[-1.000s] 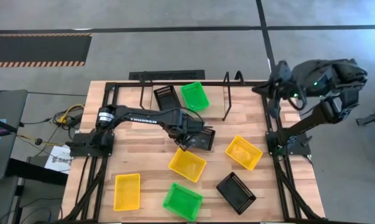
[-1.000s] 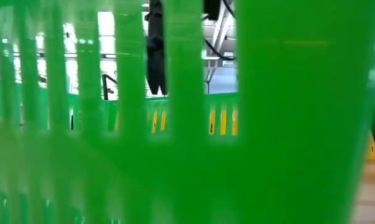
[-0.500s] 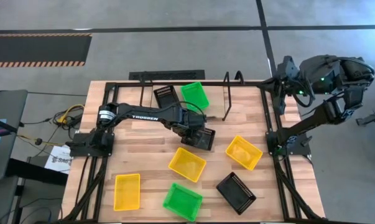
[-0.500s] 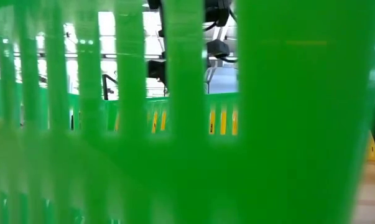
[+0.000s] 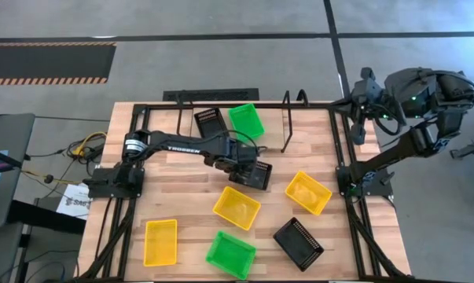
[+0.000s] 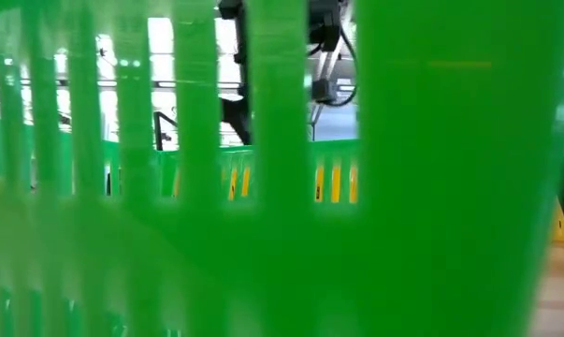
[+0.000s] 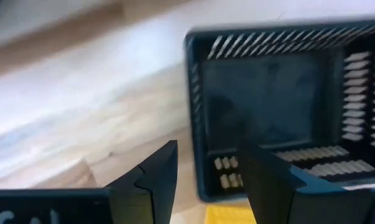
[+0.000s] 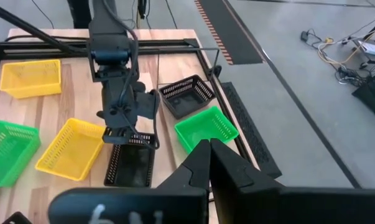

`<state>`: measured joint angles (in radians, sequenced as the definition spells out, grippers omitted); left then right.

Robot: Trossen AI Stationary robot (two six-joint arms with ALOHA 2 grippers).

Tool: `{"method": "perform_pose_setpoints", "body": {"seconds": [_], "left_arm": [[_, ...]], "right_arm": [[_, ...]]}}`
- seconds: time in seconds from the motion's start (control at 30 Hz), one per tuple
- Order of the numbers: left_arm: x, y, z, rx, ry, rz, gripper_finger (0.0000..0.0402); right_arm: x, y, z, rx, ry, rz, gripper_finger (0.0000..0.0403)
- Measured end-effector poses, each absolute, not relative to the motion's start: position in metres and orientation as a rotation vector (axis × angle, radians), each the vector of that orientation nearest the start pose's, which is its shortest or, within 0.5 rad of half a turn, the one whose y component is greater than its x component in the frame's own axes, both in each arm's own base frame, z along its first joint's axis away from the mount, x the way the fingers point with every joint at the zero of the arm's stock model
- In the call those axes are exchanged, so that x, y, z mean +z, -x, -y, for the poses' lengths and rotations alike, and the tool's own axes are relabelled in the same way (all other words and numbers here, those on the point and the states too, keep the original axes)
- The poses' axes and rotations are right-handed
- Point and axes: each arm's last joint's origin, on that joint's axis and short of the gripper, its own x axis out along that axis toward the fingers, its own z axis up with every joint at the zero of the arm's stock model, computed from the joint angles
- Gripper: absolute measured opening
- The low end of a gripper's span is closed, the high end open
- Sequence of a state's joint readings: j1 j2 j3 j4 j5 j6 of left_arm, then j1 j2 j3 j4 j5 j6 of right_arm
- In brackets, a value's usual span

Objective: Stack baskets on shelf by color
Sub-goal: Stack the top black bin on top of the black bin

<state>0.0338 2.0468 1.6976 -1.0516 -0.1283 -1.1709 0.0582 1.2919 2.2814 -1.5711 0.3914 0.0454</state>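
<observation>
A black basket [image 5: 258, 174] sits upright on the table's middle. My left gripper [image 7: 206, 165] points down over its left end, open. One finger is above the table outside the basket and the other above its inside, with the end wall [image 7: 196, 134] between them. I see no touch. On the shelf [image 5: 286, 126] at the far edge stand another black basket [image 5: 209, 122] and a green basket [image 5: 246, 120]. My right gripper [image 8: 209, 158] is shut and holds nothing. It hangs high off the table's right far corner [image 5: 356, 106].
Loose on the table are yellow baskets [image 5: 237, 207] [image 5: 307, 192] [image 5: 159, 241], a green basket [image 5: 230, 253] and a black basket [image 5: 298, 242]. The green basket's wall [image 6: 282, 234] fills the low view. Bare wood lies between the shelf and the middle basket.
My left gripper has rolled about its own axis and sunk a little toward the middle black basket, staying open. The basket has not moved. My right wrist has turned slightly in place.
</observation>
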Motion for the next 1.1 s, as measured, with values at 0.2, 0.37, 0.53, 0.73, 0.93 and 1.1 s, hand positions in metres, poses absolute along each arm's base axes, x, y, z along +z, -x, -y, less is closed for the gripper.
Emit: {"method": "perform_pose_setpoints", "body": {"seconds": [0.2, 0.37, 0.53, 0.73, 0.93, 1.1], "left_arm": [[0.194, -0.406, -0.014, 0.914, 0.942, -1.138, 0.0153], [0.189, -0.412, -0.017, 0.868, 0.981, -1.066, 0.0153], [0.19, -0.413, -0.022, 0.876, 0.985, -1.049, 0.0153], [0.19, -0.413, -0.027, 0.888, 0.986, -1.041, 0.0153], [0.184, -0.41, -0.027, 0.892, 0.986, -1.052, 0.0153], [0.177, -0.408, -0.026, 0.897, 1.004, -1.068, 0.0153]], "right_arm": [[0.543, -0.111, 0.005, -0.336, 0.088, -0.562, 0.0026], [0.543, -0.11, 0.005, -0.335, 0.09, -0.559, 0.0026], [0.543, -0.11, 0.005, -0.335, 0.09, -0.56, 0.0026], [0.543, -0.11, 0.005, -0.335, 0.09, -0.56, 0.0026], [0.543, -0.11, 0.005, -0.334, 0.094, -0.561, 0.0026], [0.543, -0.11, 0.005, -0.331, 0.103, -0.563, 0.0026]]}}
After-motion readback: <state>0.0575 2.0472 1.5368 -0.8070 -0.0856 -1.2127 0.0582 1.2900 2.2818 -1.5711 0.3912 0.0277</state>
